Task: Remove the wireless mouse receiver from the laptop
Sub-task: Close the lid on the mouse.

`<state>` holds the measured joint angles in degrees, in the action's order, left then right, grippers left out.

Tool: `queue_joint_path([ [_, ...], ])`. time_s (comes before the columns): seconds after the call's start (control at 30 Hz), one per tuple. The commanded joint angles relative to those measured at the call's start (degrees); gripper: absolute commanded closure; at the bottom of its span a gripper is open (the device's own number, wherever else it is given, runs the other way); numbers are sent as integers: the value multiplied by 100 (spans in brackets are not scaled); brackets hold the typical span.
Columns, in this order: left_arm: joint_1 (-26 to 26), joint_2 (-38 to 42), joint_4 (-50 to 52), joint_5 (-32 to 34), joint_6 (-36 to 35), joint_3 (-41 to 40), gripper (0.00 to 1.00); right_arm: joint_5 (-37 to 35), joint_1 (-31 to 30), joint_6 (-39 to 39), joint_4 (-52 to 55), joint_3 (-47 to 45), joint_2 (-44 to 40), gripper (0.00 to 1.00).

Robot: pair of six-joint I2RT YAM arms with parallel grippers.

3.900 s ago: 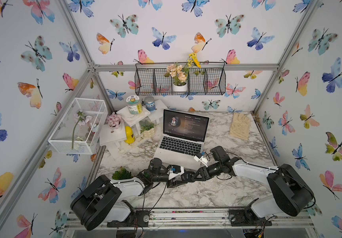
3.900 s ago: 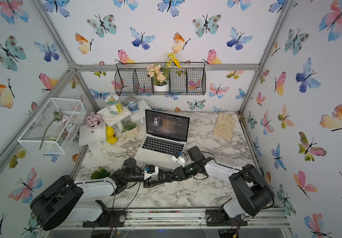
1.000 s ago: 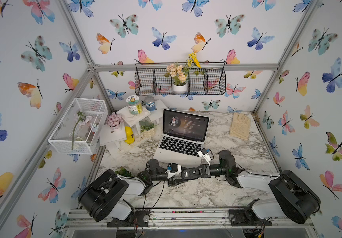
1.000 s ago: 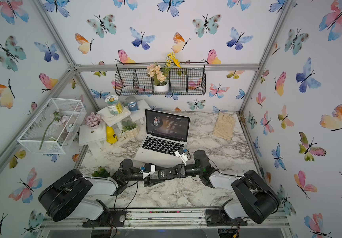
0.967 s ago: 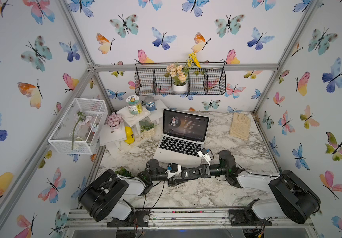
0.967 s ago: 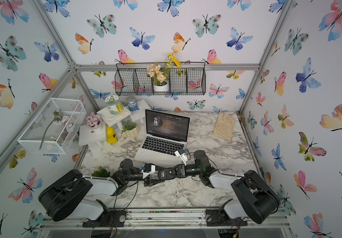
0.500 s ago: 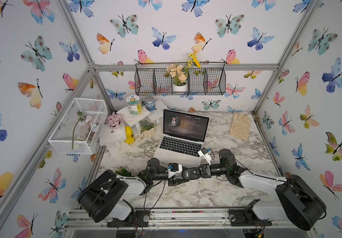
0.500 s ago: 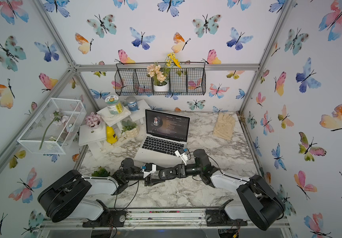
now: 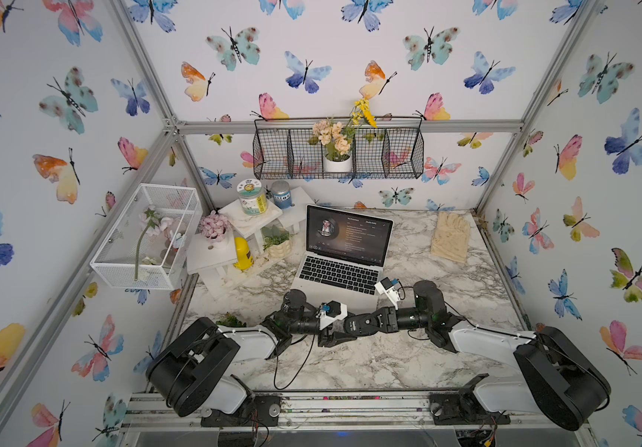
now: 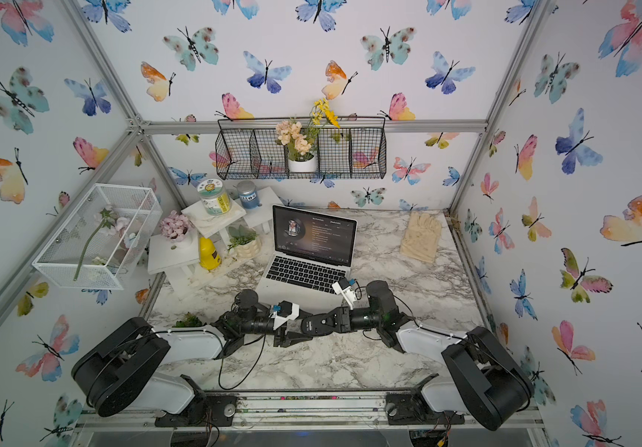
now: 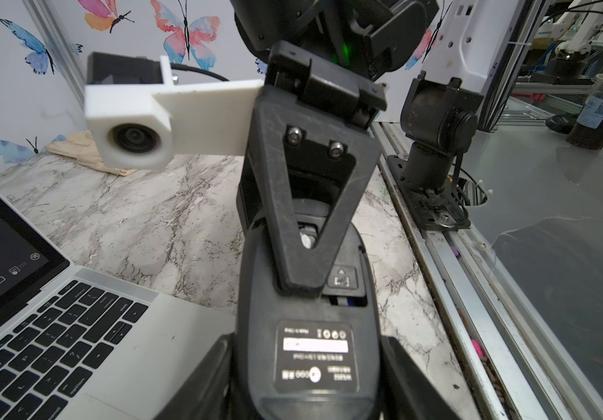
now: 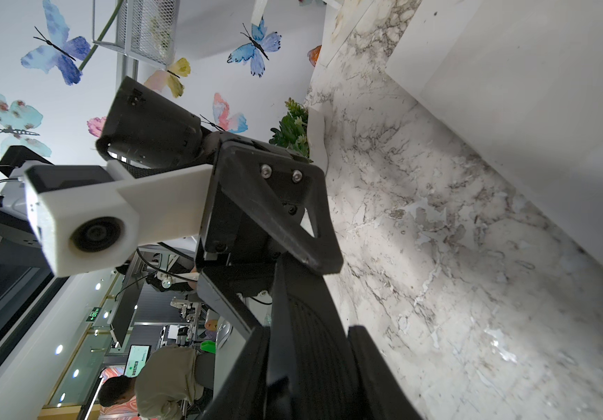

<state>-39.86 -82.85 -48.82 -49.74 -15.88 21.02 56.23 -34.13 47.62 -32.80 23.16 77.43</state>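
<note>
The laptop hasn't shifted this past second. The left hand point(image 11: 307, 396) clamps the upturned mouse point(image 11: 314, 345) by its sides and the right hand point(image 12: 311, 371) pinches it too, at the laptop's point(image 9: 340, 271) near side. The receiver is unseen, probably already out.

The table point(image 9: 408, 360) has a smooth marble-look top, flaking in patches. The laptop point(image 11: 169, 338) shell is matt silvery metal, and its keys point(image 11: 56, 345) are matt black. The mouse point(image 11: 260, 320) is matt black plastic with a glossy label point(image 11: 315, 358). The rail point(image 11: 449, 291) is brushed metal.

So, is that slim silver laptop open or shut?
Open. The slim silver laptop has its lid raised, screen lit, black keys exposed.
</note>
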Motion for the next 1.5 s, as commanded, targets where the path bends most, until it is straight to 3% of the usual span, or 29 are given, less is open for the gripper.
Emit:
queue_joint_path([
  [0.0, -240, -60, -34, -14, -13, 271, 46, 334, -196, -77, -411, -22, 105, 88],
  [0.13, -309, -82, 26, -20, -22, 306, 40, 406, -191, 122, -706, -83, 200, 88],
  [0.2, -330, -82, 37, 39, -28, 298, 16, 415, -191, 142, -718, -70, 227, 88],
  [0.27, -332, -104, 72, -17, -103, 296, 23, 424, -191, 159, -718, -70, 234, 88],
  [0.3, -330, -138, 116, -85, -116, 321, 32, 424, -192, 173, -750, -74, 229, 88],
  [0.33, -330, -188, 232, -226, -200, 376, 55, 424, -191, 199, -759, -75, 225, 88],
  [0.37, -332, -241, 385, -283, -243, 457, 67, 416, -192, 194, -728, -68, 222, 87],
  [0.43, -326, -403, 813, -454, -320, 741, 83, 433, -188, 164, -633, -32, 225, 75],
  [0.5, -321, -503, 1159, -556, -456, 896, 92, 407, -191, 87, -468, 1, 199, 62],
  [0.57, -321, -498, 1218, -529, -559, 876, 96, 391, -191, 59, -417, 13, 156, 59],
  [0.63, -321, -454, 1193, -479, -625, 801, 98, 365, -186, -45, -207, 77, 115, 49],
  [0.8, -321, -438, 1358, -409, -715, 834, 98, 257, -182, -297, 287, 201, -31, 35],
  [0.93, -312, -356, 1339, -282, -741, 750, 96, 162, -164, -453, 647, 234, -227, 33],
  [1.0, -308, -314, 1364, -190, -740, 737, 95, 113, -156, -535, 819, 224, -313, 37],
  [1.03, -308, -294, 1382, -135, -741, 737, 94, 92, -155, -566, 906, 226, -354, 42],
  [1.13, -304, -301, 1384, -109, -692, 759, 84, 42, -147, -587, 880, 164, -419, 72],
  [1.27, -305, -302, 1428, -13, -634, 781, 66, 99, -154, -574, 806, 180, -338, 84],
  [1.3, -304, -294, 1411, 18, -608, 760, 53, 114, -147, -570, 785, 180, -338, 84],
  [1.33, -304, -287, 1331, 72, -557, 712, 1, 116, -152, -569, 775, 180, -345, 85],
  [1.47, -303, -118, 623, 396, -355, 232, 1, 169, -130, -621, 842, 198, -454, 87],
])
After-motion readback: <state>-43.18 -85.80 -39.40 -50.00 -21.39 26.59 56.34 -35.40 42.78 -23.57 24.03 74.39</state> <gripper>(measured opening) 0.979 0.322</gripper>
